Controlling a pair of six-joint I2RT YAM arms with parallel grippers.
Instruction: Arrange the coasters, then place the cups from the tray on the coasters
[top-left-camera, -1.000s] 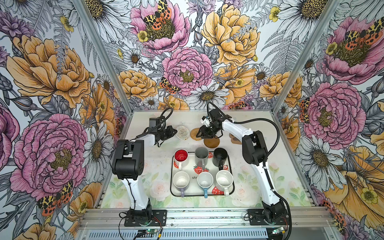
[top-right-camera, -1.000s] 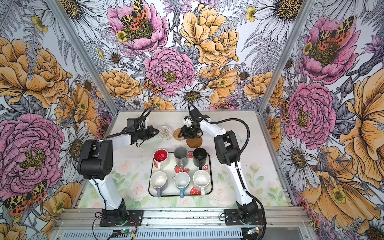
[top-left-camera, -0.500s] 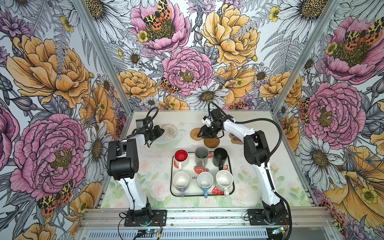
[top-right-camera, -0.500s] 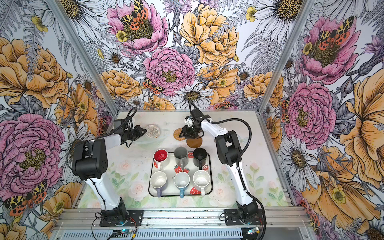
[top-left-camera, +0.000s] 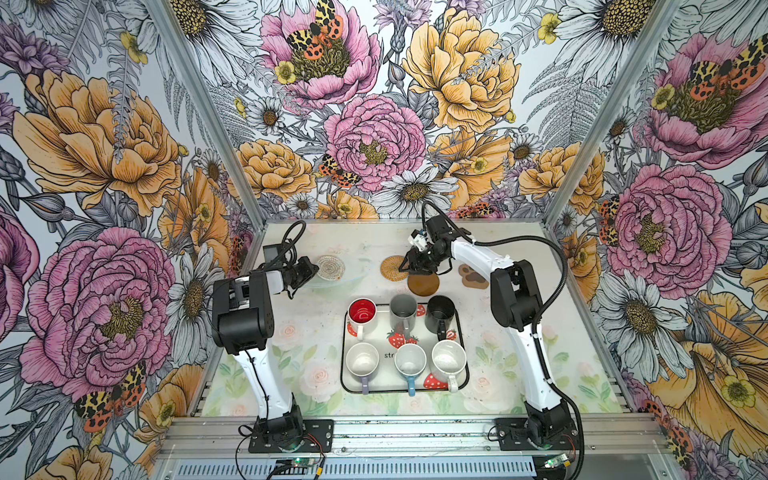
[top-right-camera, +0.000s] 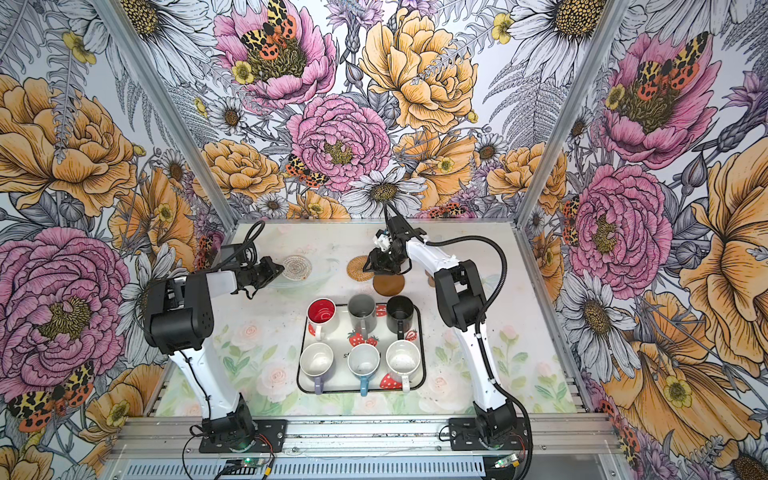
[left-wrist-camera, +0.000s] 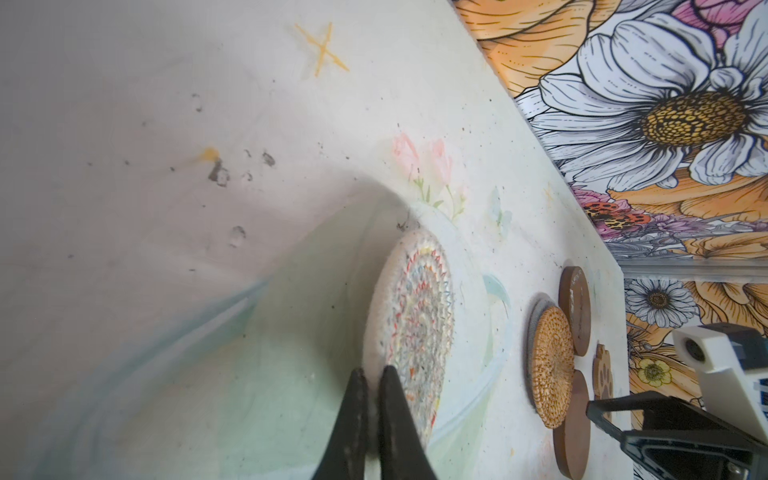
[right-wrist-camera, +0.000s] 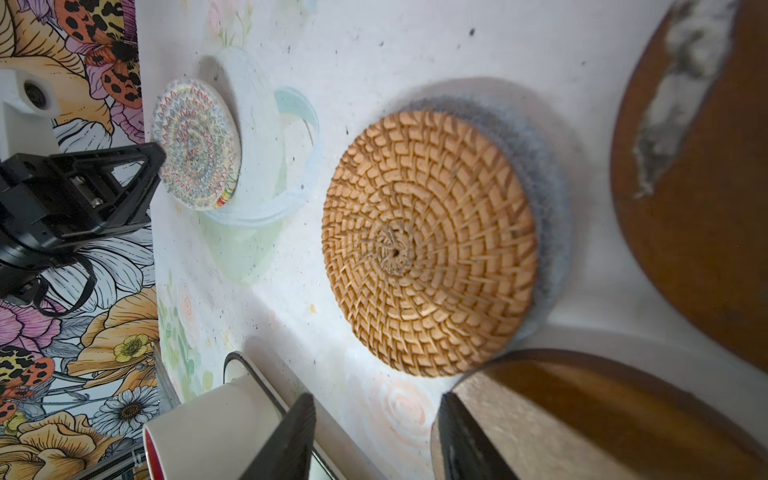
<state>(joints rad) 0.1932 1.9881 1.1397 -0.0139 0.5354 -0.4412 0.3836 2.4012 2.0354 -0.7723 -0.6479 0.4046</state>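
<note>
My left gripper (left-wrist-camera: 375, 376) is shut on the rim of the white multicoloured woven coaster (top-left-camera: 331, 267), which lies flat at the back left. The tan woven coaster (right-wrist-camera: 428, 241) sits on top of the grey woven one (right-wrist-camera: 550, 199). My right gripper (right-wrist-camera: 376, 419) hangs open just in front of it, one finger against a brown disc (top-left-camera: 423, 284) and only bare table between the jaws. A second brown disc (right-wrist-camera: 706, 187) and the paw-shaped coaster (top-left-camera: 473, 276) lie close by. On the strawberry tray (top-left-camera: 343, 357) stand several cups, among them red-lined (top-left-camera: 362, 311), grey (top-left-camera: 403, 307) and black (top-left-camera: 440, 309).
The flowered back wall rises right behind the coasters, and side walls close in the table. Both arm bases are bolted to the front rail. The tray's back row of cups stands just in front of the right gripper.
My left gripper has pulled the white multicoloured woven coaster leftward across the table, away from the tan woven one. The right gripper has stayed almost still.
</note>
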